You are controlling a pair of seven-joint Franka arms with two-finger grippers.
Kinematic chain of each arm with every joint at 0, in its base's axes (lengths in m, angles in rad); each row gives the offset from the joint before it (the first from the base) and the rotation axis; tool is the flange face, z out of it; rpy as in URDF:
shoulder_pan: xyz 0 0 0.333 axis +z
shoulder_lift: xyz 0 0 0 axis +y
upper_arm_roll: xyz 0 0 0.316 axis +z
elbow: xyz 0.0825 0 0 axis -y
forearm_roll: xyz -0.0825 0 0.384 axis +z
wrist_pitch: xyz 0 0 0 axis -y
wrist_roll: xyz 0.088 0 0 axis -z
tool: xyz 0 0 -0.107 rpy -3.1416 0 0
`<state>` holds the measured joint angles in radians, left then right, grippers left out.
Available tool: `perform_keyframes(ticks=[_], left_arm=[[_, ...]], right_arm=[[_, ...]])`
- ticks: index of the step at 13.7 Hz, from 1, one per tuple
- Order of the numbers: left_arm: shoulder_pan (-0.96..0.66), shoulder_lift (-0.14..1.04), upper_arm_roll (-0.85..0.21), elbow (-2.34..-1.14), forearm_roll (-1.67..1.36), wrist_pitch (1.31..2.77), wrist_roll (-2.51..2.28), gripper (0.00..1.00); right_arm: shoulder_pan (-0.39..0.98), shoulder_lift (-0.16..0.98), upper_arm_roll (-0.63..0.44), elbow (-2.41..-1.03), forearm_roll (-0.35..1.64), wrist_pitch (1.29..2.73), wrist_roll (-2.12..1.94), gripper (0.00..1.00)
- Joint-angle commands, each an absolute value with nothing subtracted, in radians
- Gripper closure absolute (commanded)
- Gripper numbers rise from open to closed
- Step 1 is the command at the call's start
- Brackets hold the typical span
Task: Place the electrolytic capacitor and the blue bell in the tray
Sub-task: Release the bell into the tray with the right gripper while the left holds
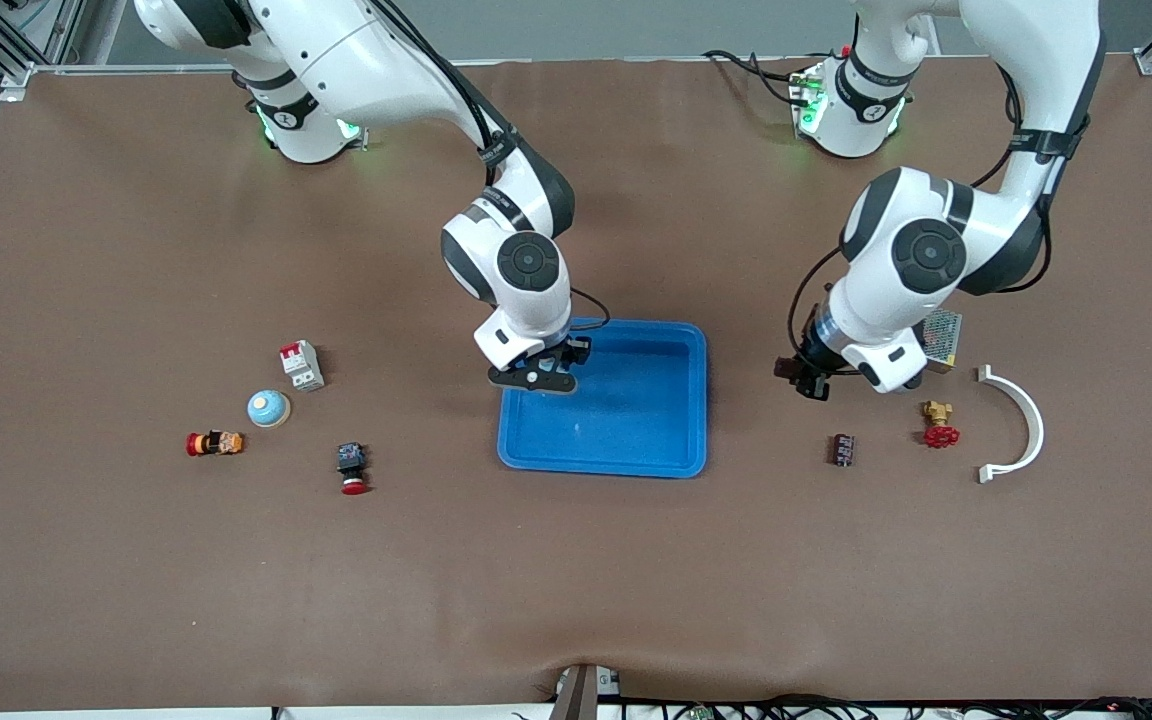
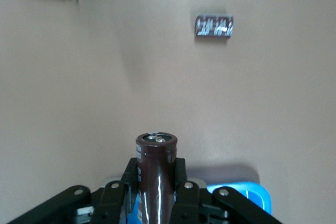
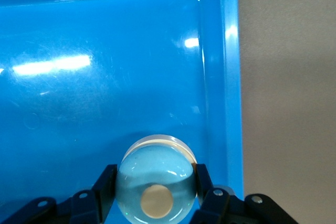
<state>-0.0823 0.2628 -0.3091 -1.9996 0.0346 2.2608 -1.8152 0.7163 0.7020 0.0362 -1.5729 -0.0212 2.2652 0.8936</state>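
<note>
Right gripper (image 1: 536, 378): over the tray's corner toward the right arm's end, clamped on the blue bell (image 3: 156, 182); the wrist view shows its fingers pressing the dome's two sides.
Blue bell: a smooth, rounded dome with a pale button on top; I'd call it light and stiff but slippery, so the grip across its widest part is the sensible one.
Second bell (image 1: 268, 408): a similar blue dome sits on the table, well apart from this gripper, toward the right arm's end.
Tray (image 1: 681, 400): directly beneath the right gripper; its floor shows nothing lying in it.
Left gripper (image 1: 808, 378): over bare table beside the tray, toward the left arm's end, closed on the electrolytic capacitor (image 2: 156, 177).
Electrolytic capacitor: a dark, rigid cylinder held by its sides; probably light, and inclined to roll once released.
Spare capacitor (image 1: 843, 450): lying on the table near the left gripper.
</note>
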Motion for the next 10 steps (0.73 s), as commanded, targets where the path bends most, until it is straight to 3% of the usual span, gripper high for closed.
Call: perform_keyframes(ticks=[1, 10], left_arm=[[-0.078, 0.258, -0.35, -2.003, 0.049, 2.267, -1.916, 1.0], [-0.116, 0.253, -0.495, -2.049, 0.055, 2.322, -2.146, 1.0]], right_arm=[[0.73, 0.712, 0.025, -1.58, -0.017, 2.295, 0.916, 0.41], [0.746, 0.732, 0.025, -1.58, -0.018, 2.324, 0.917, 0.36]])
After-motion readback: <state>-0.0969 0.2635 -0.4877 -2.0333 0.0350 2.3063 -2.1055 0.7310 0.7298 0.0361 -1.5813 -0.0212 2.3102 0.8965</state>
